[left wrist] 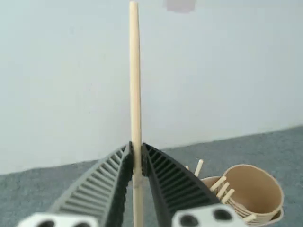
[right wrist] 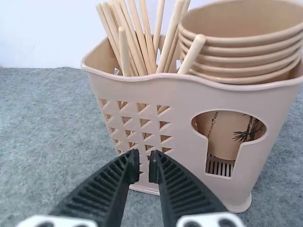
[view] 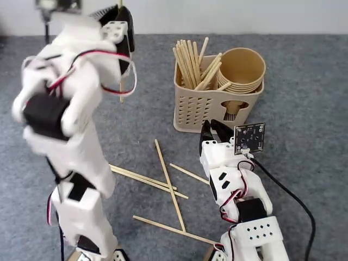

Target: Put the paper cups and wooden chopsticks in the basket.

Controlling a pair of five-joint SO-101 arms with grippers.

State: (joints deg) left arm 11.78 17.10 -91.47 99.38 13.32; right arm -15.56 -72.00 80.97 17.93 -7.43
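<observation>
Grey carpet (view: 304,81) below: keep pale wooden chopstick (left wrist: 134,71) pinched upright in black left gripper (left wrist: 136,150), carry over beige plastic basket (view: 198,111), well apart; mind empty right gripper (right wrist: 140,163), pressed nearly together, just before basket.

The basket (right wrist: 189,109) is beige plastic, smooth with a faint sheen. The paper cups (right wrist: 241,56) are matt brown paper, one with a dark print. The chopsticks (right wrist: 128,42) are pale bare wood, matt, as is the held chopstick (left wrist: 135,71). The desk (right wrist: 47,132) bears grey cloth, rough and felt-like. The fingers (left wrist: 165,175) of the left gripper (left wrist: 137,163) are black ribbed plastic, matt. The arm shells (view: 81,157) are white plastic.
</observation>
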